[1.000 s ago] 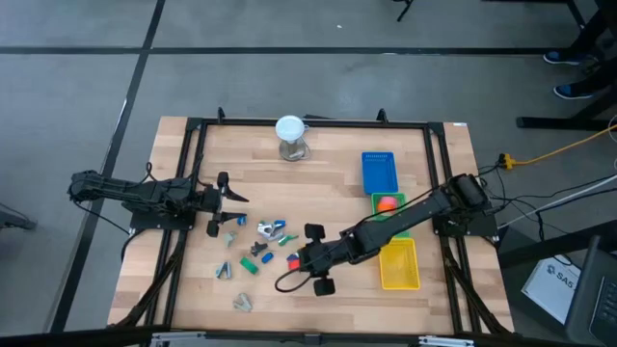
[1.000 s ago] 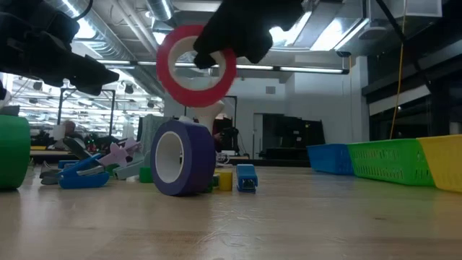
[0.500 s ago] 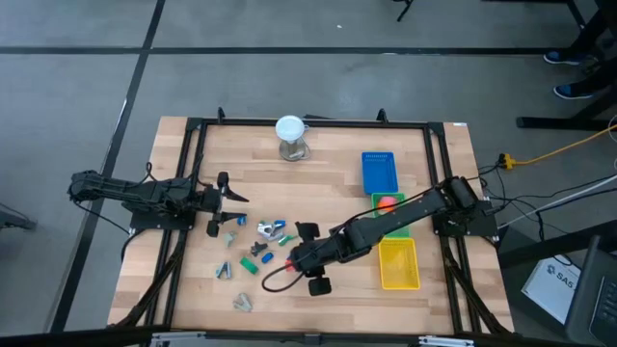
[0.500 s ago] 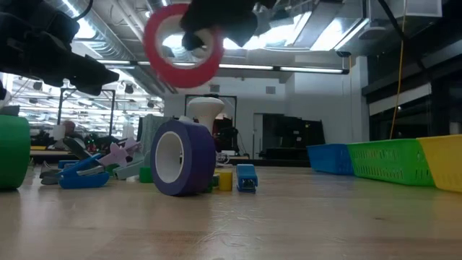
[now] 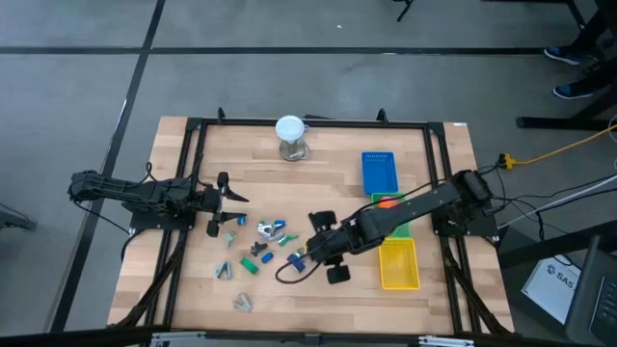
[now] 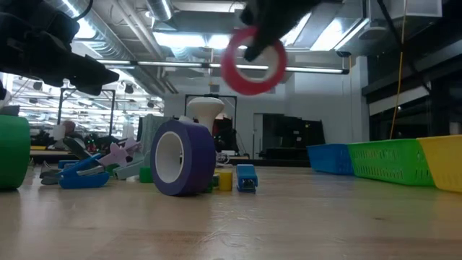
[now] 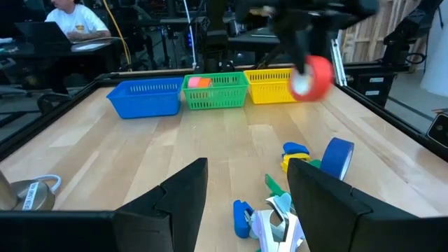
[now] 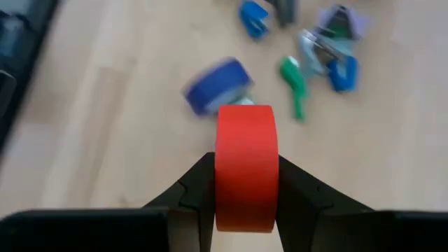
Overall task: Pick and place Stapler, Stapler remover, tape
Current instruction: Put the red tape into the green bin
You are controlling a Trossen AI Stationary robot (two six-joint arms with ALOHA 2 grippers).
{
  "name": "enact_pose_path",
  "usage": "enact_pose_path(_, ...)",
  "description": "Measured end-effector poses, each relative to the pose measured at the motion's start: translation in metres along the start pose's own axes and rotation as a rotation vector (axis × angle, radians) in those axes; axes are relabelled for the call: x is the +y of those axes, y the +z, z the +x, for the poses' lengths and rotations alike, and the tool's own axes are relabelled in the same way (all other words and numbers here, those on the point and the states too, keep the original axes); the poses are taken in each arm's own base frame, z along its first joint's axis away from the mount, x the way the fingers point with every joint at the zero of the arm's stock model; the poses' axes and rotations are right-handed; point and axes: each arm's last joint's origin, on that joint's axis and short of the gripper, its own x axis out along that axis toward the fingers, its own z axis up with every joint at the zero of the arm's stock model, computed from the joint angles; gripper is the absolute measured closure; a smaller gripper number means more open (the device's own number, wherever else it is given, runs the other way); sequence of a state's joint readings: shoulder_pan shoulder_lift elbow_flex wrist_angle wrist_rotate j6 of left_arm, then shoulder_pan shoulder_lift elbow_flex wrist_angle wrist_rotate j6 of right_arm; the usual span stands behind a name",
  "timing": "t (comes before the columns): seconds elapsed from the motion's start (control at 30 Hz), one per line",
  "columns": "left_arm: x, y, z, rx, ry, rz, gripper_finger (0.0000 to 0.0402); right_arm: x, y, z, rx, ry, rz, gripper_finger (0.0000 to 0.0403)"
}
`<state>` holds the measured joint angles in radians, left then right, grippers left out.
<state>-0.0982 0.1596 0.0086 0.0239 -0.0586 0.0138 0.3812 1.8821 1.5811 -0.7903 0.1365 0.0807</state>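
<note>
red tape roll held up off the table in my right pincer

my right arm reaches low from the basket side toward the table's middle, and my right gripper (image 8: 245, 187) sits just beside the purple tape roll (image 6: 182, 157), on the side toward the baskets. my left arm lies stretched across the far side of the table from the baskets, well apart from the purple roll, and my left gripper (image 5: 224, 202) stands with its fingers spread wide and bare.

i count three baskets in a row: one blue basket (image 5: 379, 172), one green basket (image 7: 215, 93) with an orange piece inside, one yellow basket (image 5: 399, 265). three tape rolls show: the purple one and a green one standing on edge on the wood, and the red tape roll (image 8: 244, 166). small blue, green and grey pieces lie scattered near the purple roll; too many overlap to count.

my right fingers (image 8: 196, 185) are clamped on the red roll's two flat sides, carrying it in the air above the purple roll's height.
</note>
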Motion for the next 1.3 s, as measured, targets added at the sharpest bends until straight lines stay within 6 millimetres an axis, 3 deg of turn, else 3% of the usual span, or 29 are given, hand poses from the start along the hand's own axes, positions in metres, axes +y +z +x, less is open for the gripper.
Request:
enact_pose_path(0.33,0.000,0.000,0.000,-0.002,0.000,0.000,0.0205,-0.003,-0.044,-0.032,0.020,-0.001,0.009,0.0294)
enact_pose_path(0.77,0.000,0.000,0.000,-0.002,0.001,0.000,0.0205,0.005,-0.074,-0.046,0.280,0.004,0.228,0.0294)
enact_pose_path(1.3,0.000,0.000,0.000,-0.002,0.000,0.000,0.0205,-0.016,-0.104,-0.091,0.461,-0.095,0.402,0.0287)
